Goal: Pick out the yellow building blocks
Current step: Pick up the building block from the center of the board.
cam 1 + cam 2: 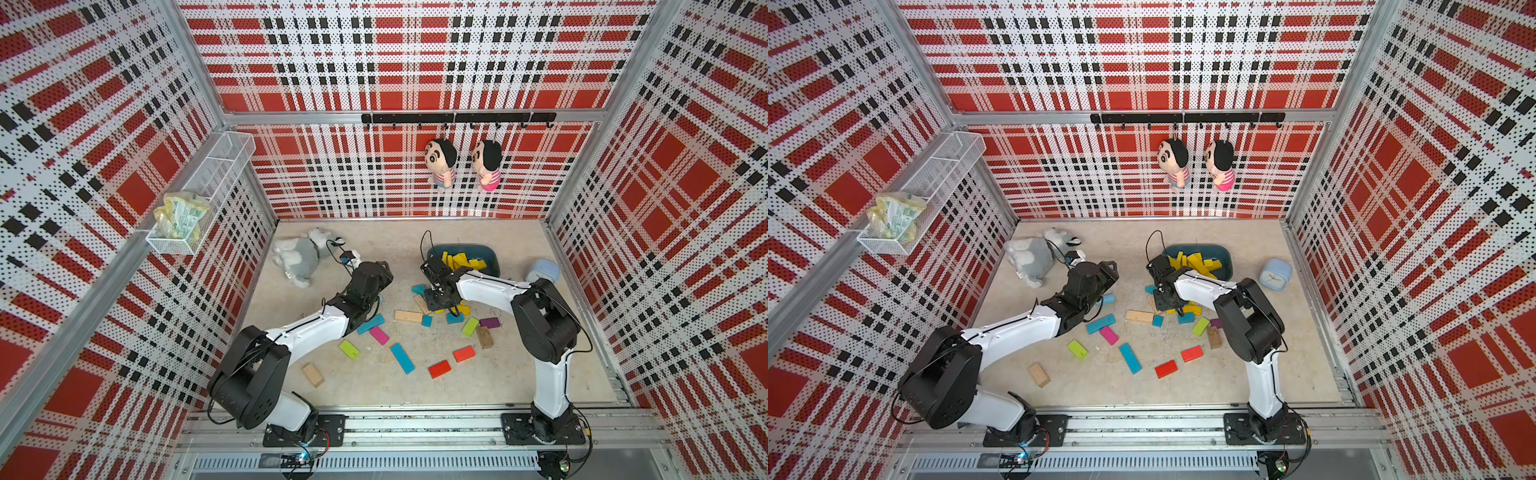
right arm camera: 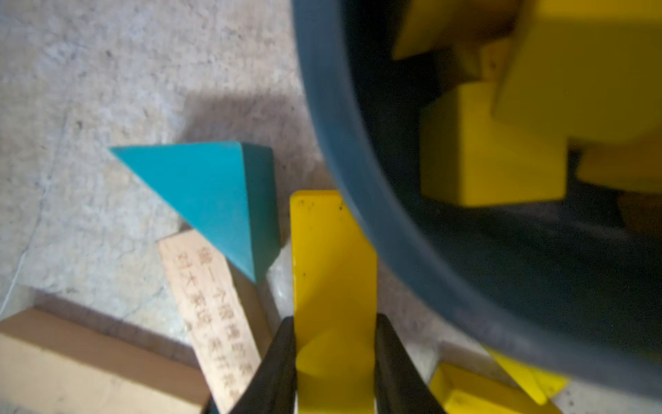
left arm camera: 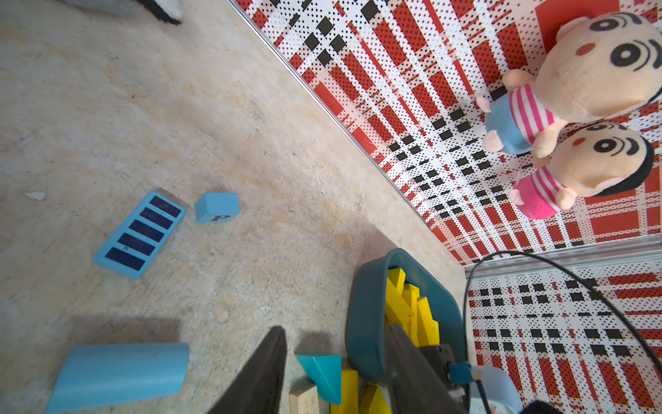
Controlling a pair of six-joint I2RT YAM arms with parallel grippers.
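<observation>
Nearest on the bench lie a tan block, two red bricks, a long blue bar and a lime-green brick, all apart from one another.

Further in, right of centre, the right pincer points down at a cluster of blocks. It is clenched on a yellow bar, with a finger pressed to each long side. The bar lies flat on the bench, and its far end reaches just under the rim of a dark teal bin. A teal wedge sits just left of the bar and overlaps a tan block with burnt lettering. More yellow pieces lie on the bench just right of the bar.

The left pincer hovers to the left of this cluster, released, with nothing between its fingers.

Most of the yellow building blocks are heaped inside the bin. A grey plush dog lies at the far left and a pale blue clock stands to the right of the bin. Two dolls hang on the far wall.
</observation>
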